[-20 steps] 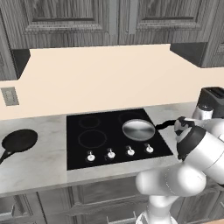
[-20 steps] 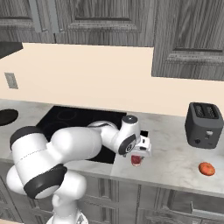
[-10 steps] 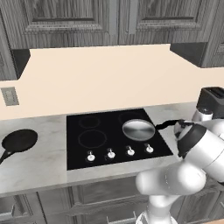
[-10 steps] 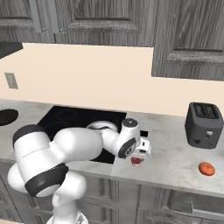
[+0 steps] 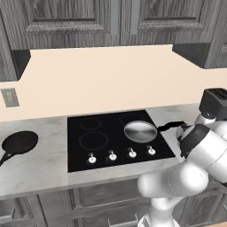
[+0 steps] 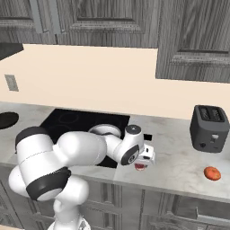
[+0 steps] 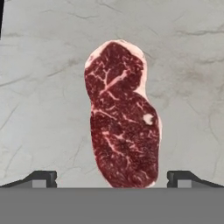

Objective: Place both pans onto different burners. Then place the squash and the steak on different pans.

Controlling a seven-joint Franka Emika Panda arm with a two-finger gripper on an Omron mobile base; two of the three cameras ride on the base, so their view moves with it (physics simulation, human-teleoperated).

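Lower than a second before, the gripper [image 7: 112,179] hung with jaws spread wide and empty; the steak [image 7: 122,116] lay flat on the tabletop [image 7: 43,87] directly between and below them.

Dark-red steak [image 7: 123,122] with whitish marbling — pale grey-veined marble counter [image 7: 43,87], orange squash [image 6: 212,173], black cooktop [image 5: 99,148].
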